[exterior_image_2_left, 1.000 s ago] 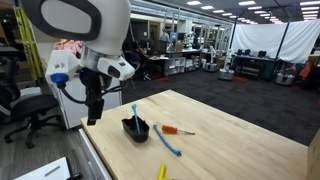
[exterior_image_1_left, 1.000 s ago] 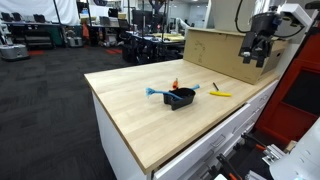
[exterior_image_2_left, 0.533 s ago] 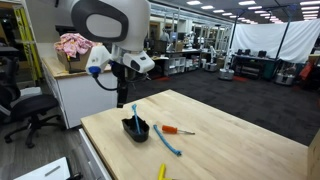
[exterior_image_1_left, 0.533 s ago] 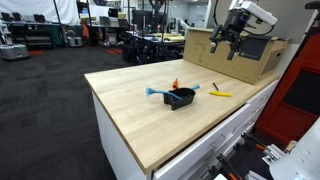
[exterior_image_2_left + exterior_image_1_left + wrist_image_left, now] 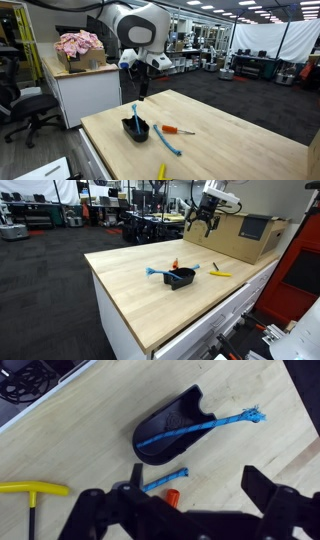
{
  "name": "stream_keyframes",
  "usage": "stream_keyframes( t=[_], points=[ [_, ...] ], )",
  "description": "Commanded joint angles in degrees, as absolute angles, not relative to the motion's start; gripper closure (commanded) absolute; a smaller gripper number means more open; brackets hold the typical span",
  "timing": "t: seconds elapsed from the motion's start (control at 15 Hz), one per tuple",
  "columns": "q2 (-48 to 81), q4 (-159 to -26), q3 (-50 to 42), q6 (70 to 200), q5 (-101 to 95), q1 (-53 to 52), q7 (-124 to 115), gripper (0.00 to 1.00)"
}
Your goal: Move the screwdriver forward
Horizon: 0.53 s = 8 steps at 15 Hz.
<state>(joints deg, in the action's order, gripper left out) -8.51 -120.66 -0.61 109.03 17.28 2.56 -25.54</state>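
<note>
wrist view: the claw [image 5: 205, 512] hangs open and empty, high above the counter [image 5: 80, 455]. the screwdriver [image 5: 172, 497] lies near the black bowl [image 5: 165, 432]. this looks like the approach step; next it likely must descend and straddle the orange handle.

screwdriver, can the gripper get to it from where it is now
Probably yes: the gripper hangs open above the table, and the screwdriver lies bare beside the bowl with nothing over it.
</note>
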Motion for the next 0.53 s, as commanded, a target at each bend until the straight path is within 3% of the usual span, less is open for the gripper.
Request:
stream_keyframes(
  t=[0.0, 0.47],
  points=[
    [-7.2, -119.5, -0.7, 108.9, 17.3, 2.5, -25.8, 0.0],
    [3.8, -110.3, -2.5, 108.9, 22.3, 3.7, -37.0, 0.0]
  ],
)
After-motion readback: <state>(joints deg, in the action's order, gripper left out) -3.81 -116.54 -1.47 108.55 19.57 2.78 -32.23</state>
